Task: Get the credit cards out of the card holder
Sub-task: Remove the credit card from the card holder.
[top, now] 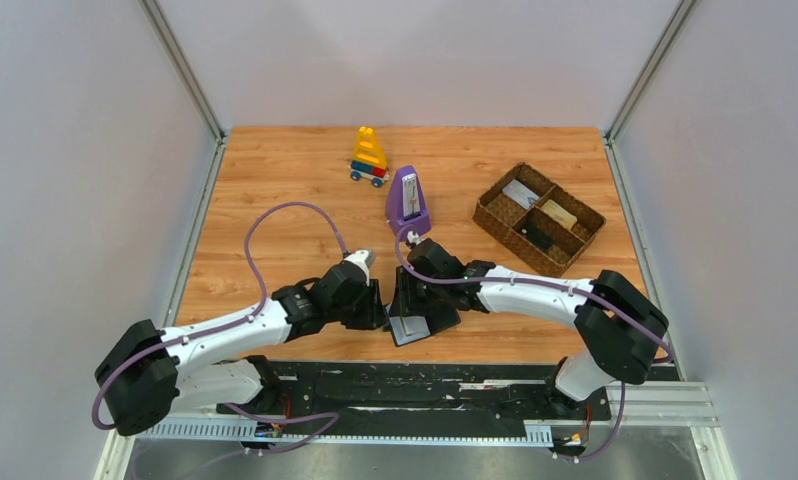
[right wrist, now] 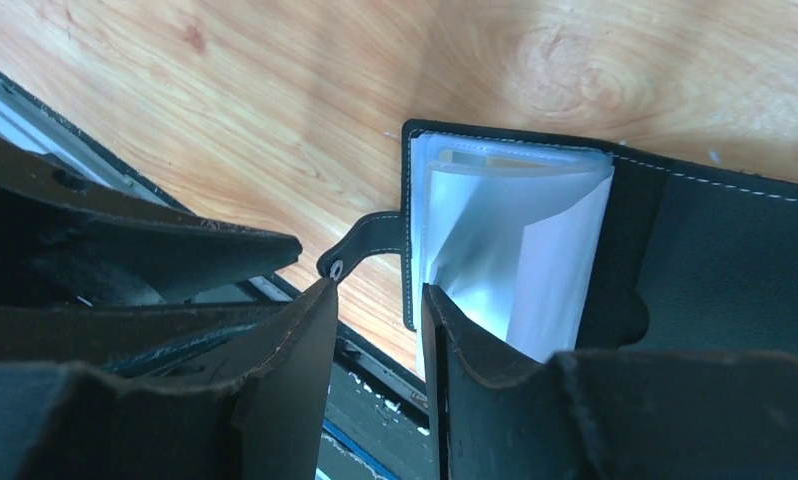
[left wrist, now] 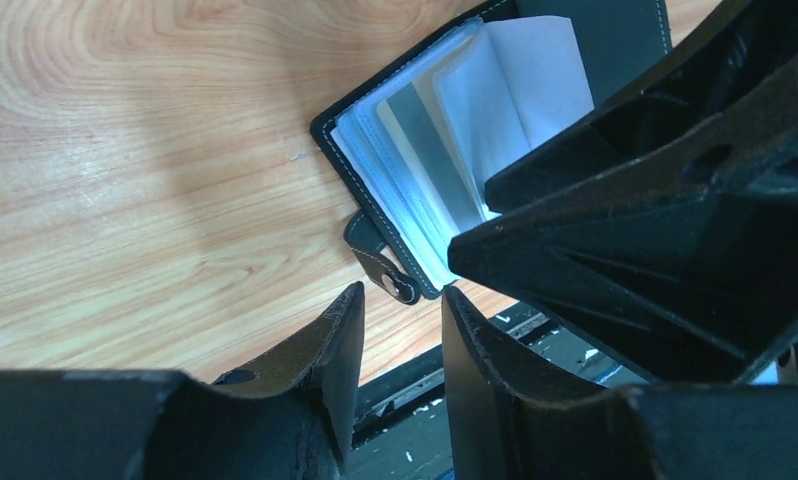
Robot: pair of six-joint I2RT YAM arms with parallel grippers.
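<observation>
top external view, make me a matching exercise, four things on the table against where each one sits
Things:
1. card holder
2. metronome
3. toy block car
4. woven tray

Places:
a. at the back, left of centre
b. right side, divided into compartments
c. at the front, lying open
d. about the middle

Pairs: 1-c, 2-d, 3-a, 4-b

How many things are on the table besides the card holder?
3: yellow block toy far centre, purple metronome just nearer, brown woven tray to the right. More may lie hidden.
</observation>
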